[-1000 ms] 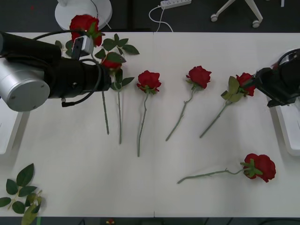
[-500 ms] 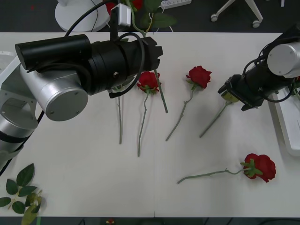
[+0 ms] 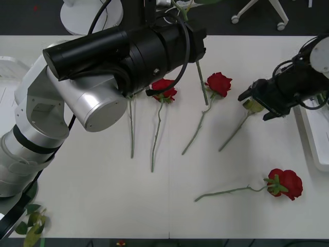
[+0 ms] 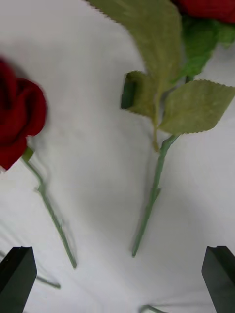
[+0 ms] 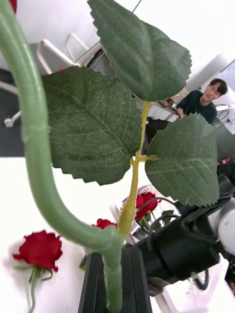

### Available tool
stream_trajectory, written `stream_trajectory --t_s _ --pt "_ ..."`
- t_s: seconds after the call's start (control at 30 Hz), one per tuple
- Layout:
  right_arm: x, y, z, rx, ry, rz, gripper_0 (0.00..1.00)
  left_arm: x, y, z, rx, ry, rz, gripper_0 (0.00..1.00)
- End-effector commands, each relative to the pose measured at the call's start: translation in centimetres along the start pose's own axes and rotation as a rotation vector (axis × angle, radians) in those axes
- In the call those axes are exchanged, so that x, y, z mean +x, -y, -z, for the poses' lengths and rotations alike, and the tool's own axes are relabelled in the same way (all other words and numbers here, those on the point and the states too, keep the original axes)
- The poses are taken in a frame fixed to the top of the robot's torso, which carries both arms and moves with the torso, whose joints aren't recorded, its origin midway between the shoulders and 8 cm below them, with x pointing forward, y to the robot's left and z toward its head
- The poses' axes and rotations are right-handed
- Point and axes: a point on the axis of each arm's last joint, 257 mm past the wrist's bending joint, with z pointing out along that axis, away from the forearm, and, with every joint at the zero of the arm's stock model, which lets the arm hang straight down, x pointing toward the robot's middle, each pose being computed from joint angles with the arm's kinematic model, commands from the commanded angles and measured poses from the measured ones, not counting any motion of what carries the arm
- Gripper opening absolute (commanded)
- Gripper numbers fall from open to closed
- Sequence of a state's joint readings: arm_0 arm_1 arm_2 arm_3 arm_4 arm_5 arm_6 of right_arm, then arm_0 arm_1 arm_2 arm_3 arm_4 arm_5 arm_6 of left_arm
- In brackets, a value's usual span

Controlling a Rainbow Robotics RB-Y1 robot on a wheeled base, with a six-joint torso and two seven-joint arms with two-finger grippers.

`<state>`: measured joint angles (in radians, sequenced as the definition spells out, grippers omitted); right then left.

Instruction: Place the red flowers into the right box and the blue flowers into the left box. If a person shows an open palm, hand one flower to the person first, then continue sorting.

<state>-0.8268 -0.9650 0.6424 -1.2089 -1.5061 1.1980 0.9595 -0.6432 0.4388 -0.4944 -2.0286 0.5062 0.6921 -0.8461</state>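
Observation:
My left gripper [image 5: 115, 283] is shut on the green stem of a red flower [image 5: 39, 146], held high at the table's far edge; its stem [image 3: 201, 82] hangs down past the arm. My right gripper [image 3: 250, 98] hovers open over a leafy red flower [image 4: 155, 190] at the right. More red flowers lie on the table [image 3: 163, 88] [image 3: 219, 83] [image 3: 285, 183]. The right box [image 3: 314, 139] is beside the right arm. The left box [image 3: 6, 77] peeks out behind the left arm. Blue flowers are out of view. A person [image 5: 200, 102] sits far off, with no palm showing.
A bare stem [image 3: 131, 128] runs out from under the left arm, its bloom hidden. Loose leaf sprigs [image 3: 31, 226] lie at the near left corner. A white stand base [image 3: 87, 13] and chair wheels are on the floor beyond the table.
The left arm has swung right and upward with its rose, lifting the bloom past the far edge. The right gripper has moved left from the box side to above the leafy rose.

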Motion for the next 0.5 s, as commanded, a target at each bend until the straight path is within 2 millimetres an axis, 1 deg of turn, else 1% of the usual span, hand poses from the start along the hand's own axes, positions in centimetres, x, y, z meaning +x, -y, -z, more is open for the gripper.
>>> stream_trajectory --t_s 0.03,0.1,0.13,0.2,0.23,0.3,0.33,0.4,0.43,0.5 --pt "-2.8 1.2 6.5 0.024 0.053 0.319 1.00 -2.2 5.6 -0.5 0.102 0.060 -0.077 0.00" --pt "-3.0 1.8 7.8 0.027 0.052 0.499 1.00 -2.2 6.1 -0.6 0.111 0.062 -0.066 0.00" --pt "-3.0 1.9 8.0 0.026 0.050 0.540 1.00 -2.3 6.2 -0.6 0.113 0.064 -0.063 0.00" --pt "-2.5 1.5 8.8 -0.012 0.039 0.712 1.00 -2.4 6.5 -0.7 0.111 0.075 -0.072 0.00" --pt "-2.3 1.3 8.9 -0.028 0.034 0.744 1.00 -2.6 6.4 -0.8 0.108 0.082 -0.076 0.00" --pt "-1.7 0.6 9.6 -0.090 0.031 0.900 1.00 -2.7 6.3 -0.8 0.101 0.088 -0.081 0.00" --pt "-1.7 0.4 9.9 -0.105 0.035 0.934 1.00 -2.7 6.3 -0.8 0.101 0.088 -0.081 0.00" --pt "-0.7 -0.4 10.7 -0.178 0.024 1.033 1.00 -2.7 6.3 -0.8 0.101 0.088 -0.081 0.00" --pt "-0.5 -0.7 11.0 -0.200 0.021 1.048 1.00 -2.7 6.3 -0.8 0.101 0.088 -0.081 0.00" --pt "0.9 -2.3 12.1 -0.308 0.012 1.077 1.00 -2.7 6.3 -0.8 0.101 0.088 -0.081 0.00"
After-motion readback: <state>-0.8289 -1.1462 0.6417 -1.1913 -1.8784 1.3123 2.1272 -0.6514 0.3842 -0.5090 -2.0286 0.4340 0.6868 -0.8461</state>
